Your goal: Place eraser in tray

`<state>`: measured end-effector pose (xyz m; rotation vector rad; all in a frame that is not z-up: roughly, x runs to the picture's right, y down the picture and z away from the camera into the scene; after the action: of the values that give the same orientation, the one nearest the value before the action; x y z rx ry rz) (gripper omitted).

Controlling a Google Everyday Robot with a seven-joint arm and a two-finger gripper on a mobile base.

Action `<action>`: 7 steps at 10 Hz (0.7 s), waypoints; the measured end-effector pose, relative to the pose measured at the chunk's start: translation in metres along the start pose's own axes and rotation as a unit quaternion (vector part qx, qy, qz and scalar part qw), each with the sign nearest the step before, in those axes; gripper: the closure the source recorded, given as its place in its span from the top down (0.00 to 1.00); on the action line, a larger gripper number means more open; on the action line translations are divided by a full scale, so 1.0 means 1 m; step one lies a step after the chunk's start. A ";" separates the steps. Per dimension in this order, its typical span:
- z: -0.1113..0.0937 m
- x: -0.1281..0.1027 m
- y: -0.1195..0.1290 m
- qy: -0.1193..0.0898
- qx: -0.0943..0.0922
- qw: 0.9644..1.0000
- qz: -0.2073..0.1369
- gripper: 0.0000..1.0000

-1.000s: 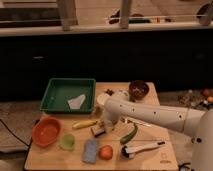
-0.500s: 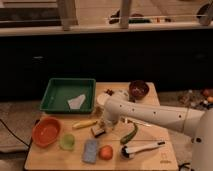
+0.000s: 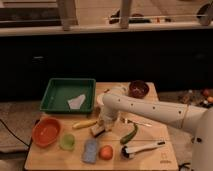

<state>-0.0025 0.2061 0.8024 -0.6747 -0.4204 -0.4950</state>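
Your gripper (image 3: pixel 105 124) hangs low over the middle of the wooden table (image 3: pixel 150 161), at the end of the white arm (image 3: pixel 150 111) that reaches in from the 3 o'clock side. The eraser (image 3: pixel 98 131) sits right at its tip, on the 7 o'clock side, with its tan top showing; it is on the table, outside the tray. The gripper is closed, but you cannot tell whether it has hold of the eraser. The green tray (image 3: pixel 50 97) lies at 10 o'clock from the gripper, near but apart from it, and a flat whitish scrap (image 3: pixel 76 102) rests inside, toward the tray's 4 o'clock corner. A long yellow item (image 3: pixel 85 123) lies at 9 o'clock, just beside the eraser. Farther out at 8 o'clock, by the table's edge, stands the round orange bowl (image 3: pixel 46 131), with a small green cup (image 3: pixel 67 141) just beside it. At 7 o'clock you have the blue-grey sponge (image 3: pixel 90 150), and an orange-red fruit (image 3: pixel 105 152) just beside that, at 6 o'clock. A curved green vegetable (image 3: pixel 129 134) lies at 4 o'clock, with a white-handled brush (image 3: pixel 142 148) beyond it. A dark red bowl (image 3: pixel 138 89) stands at 1 o'clock, near the far edge.
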 end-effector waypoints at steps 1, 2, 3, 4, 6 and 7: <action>-0.006 -0.002 -0.001 -0.002 -0.007 1.000 -0.010 0.00; -0.012 -0.004 -0.003 -0.005 -0.011 1.000 -0.019 0.00; -0.017 -0.006 -0.003 -0.007 -0.016 0.999 -0.027 0.00; -0.026 -0.011 -0.007 -0.010 -0.020 0.999 -0.040 0.00; -0.039 -0.015 -0.009 -0.015 -0.025 0.998 -0.053 0.00; -0.044 -0.017 -0.010 -0.017 -0.027 0.998 -0.060 0.00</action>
<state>-0.0129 0.1748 0.7674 -0.7129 -0.4831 -0.6104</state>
